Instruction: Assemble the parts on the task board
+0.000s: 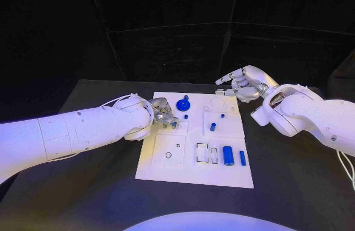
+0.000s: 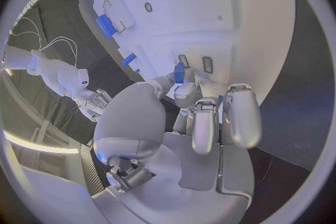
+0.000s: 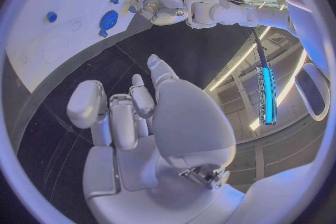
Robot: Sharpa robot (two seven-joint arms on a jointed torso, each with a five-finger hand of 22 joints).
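The task board lies in the middle of the black surface, its long sides running away from the robot. The left hand is over the board's left edge, about halfway along it, with its fingers curled down toward the plate; in the left wrist view a small blue part shows at its fingertips, seemingly pinched there, touching or just above the board. The right hand hovers off the board's far right corner, over the bare surface, fingers loosely apart and holding nothing. On the board a round blue disc sits near the far edge, two small blue pegs stand toward the middle, and two blue cylinders lie side by side near the right edge, toward the near end
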